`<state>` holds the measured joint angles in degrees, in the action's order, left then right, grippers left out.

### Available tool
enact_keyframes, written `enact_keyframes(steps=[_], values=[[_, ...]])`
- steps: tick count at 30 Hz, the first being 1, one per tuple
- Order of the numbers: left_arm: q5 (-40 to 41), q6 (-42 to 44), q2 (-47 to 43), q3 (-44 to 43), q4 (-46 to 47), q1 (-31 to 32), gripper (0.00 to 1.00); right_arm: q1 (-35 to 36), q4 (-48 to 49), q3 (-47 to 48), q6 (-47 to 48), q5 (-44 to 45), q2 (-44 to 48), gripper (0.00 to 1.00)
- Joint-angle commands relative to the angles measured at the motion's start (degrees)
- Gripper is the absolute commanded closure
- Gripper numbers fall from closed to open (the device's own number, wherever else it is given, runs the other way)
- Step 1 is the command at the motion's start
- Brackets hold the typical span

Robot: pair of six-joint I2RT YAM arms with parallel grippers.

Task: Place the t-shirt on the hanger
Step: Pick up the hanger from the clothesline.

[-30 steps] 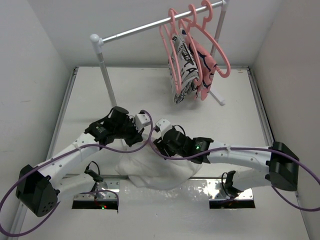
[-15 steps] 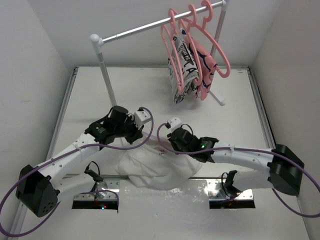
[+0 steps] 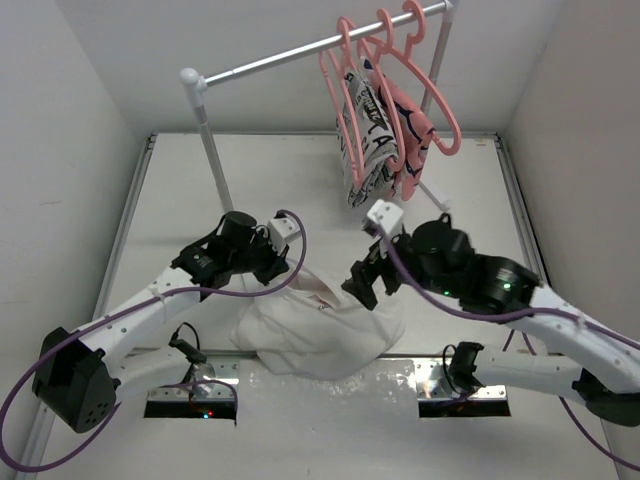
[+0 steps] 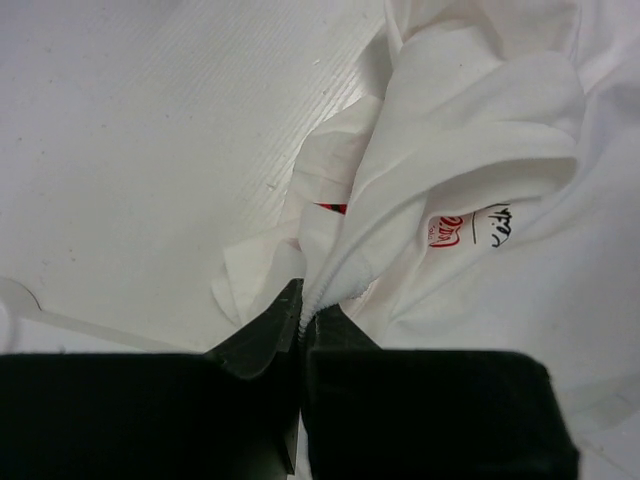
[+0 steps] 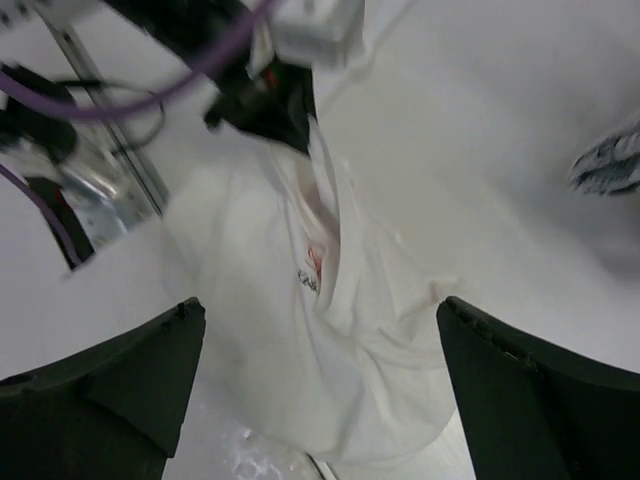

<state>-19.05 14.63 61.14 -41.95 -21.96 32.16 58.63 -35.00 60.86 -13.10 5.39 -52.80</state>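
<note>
L gripper (image 4: 302, 305) pinches a fold of the t-shirt (image 3: 320, 335), heaped at the table's (image 3: 250, 180) near edge. R gripper (image 3: 368, 283) hovers above, fingers spread wide.

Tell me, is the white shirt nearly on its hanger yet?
Not nearly. Done: only a grab. In hand: the left pincer is shut on a fold of the t-shirt, crumpled on the table; the right pincer hangs open above it. Left: getting the hanger off the rail and into the shirt.
</note>
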Motion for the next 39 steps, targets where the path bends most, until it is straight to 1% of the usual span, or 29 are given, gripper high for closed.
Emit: enact_keyframes(steps=[1,2,4,5,6,7,8,9,10,11,12,13,14,15,16,18,19,21,22,23,24,25,26,27,28,30,32,35,39], values=[[0.7,-1.5,-0.1,0.3,3.4,-0.5,1.0,0.1,-8.6,10.8,3.8,-1.9,-1.2,0.06],[0.6,-1.5,0.0,0.3,3.4,-0.7,1.0,0.1,-9.3,16.9,4.1,-0.9,-2.2,0.1],[0.6,-1.5,0.1,0.2,3.4,-0.7,1.0,0.1,-9.0,22.4,6.2,2.3,-4.2,0.1],[0.7,-1.5,0.3,0.2,3.4,-0.8,1.0,0.2,-8.7,28.2,7.0,3.5,-7.0,0.1],[0.7,-1.5,0.5,0.2,3.3,-0.8,1.0,0.1,-8.8,31.3,7.9,6.4,-8.7,0.1],[0.7,-1.5,0.6,0.0,3.3,-0.8,1.0,0.1,-8.9,37.5,10.1,8.8,-12.8,0.1],[0.7,-1.5,0.6,0.0,3.3,-0.9,1.0,0.1,-8.8,40.4,10.9,11.7,-14.9,0.1],[0.5,-1.5,0.6,0.0,3.3,-0.9,0.99,0.1,-8.8,43.4,12.2,19.0,-17.1,0.13],[0.3,-1.5,0.6,0.0,3.3,-0.9,0.98,-0.1,-8.5,48.9,12.7,22.1,-19.3,0.15],[0.2,-1.4,0.5,0.1,3.3,-1.0,0.97,-0.4,-8.4,51.8,14.1,24.7,-23.6,0.16],[0.2,-1.4,0.4,0.1,3.3,-1.0,0.97,-0.7,-8.7,54.9,16.1,26.5,-25.9,0.17],[0.2,-1.4,0.1,0.2,3.3,-1.2,0.96,-2.5,-9.1,61.2,16.4,28.1,-28.2,0.17],[0.3,-1.4,0.1,0.2,3.3,-1.5,0.96,-3.6,-10.3,64.1,16.6,28.1,-32.3,0.18],[0.5,-1.5,-0.1,0.3,3.3,-1.6,0.96,-4.6,-10.5,66.5,16.4,28.3,-33.8,0.19],[0.6,-1.5,-0.2,0.3,3.4,-1.7,0.96,-5.7,-10.0,68.1,16.4,30.0,-34.9,0.23],[0.7,-1.5,-0.5,0.5,3.6,-1.7,0.96,-6.2,-5.5,66.6,16.3,30.9,-34.9,0.3],[0.6,-1.5,-0.6,0.6,3.7,-1.7,0.96,-6.9,-3.8,64.4,16.4,30.4,-34.7,0.33],[0.7,-1.6,-0.7,0.6,3.8,-1.8,0.96,-7.7,-1.2,63.5,16.2,27.8,-35.1,0.36],[0.6,-1.5,-0.7,0.6,3.8,-1.8,0.96,-8.7,-1.2,64.0,16.0,27.1,-35.8,0.41],[0.5,-1.5,-0.7,0.6,3.9,-1.8,0.96,-9.6,-2.9,64.7,15.6,24.9,-36.9,0.43],[0.6,-1.5,-0.7,0.6,4.0,-1.8,0.96,-12.3,-4.0,67.0,13.7,23.5,-39.5,0.44],[0.4,-1.4,-0.7,0.6,4.0,-1.8,0.96,-14.2,-7.1,68.4,12.1,21.0,-40.9,0.45],[0.5,-1.4,-0.8,0.7,4.0,-1.8,0.96,-16.1,-8.3,69.7,8.2,16.8,-42.2,0.44],[0.4,-1.4,-0.9,0.7,4.0,-1.8,0.96,-18.9,-8.8,70.9,7.1,15.5,-43.9,0.44],[0.5,-1.4,-1.2,0.8,4.0,-1.8,0.96,-19.9,-8.4,70.6,6.6,14.7,-44.1,0.44],[0.5,-1.5,-1.6,0.9,4.0,-1.8,0.96,-23.7,-7.1,68.4,4.4,9.0,-44.1,0.43],[0.5,-1.4,-1.7,1.0,4.1,-1.8,0.96,-25.7,-5.0,66.9,2.3,0.6,-44.2,0.41],[0.5,-1.5,-1.6,1.0,4.2,-1.9,0.96,-26.3,-5.2,66.1,2.4,-2.7,-45.8,0.39],[0.6,-1.5,-1.6,1.0,4.2,-1.8,0.96,-26.5,-3.8,64.7,2.3,-3.5,-46.3,0.4]])
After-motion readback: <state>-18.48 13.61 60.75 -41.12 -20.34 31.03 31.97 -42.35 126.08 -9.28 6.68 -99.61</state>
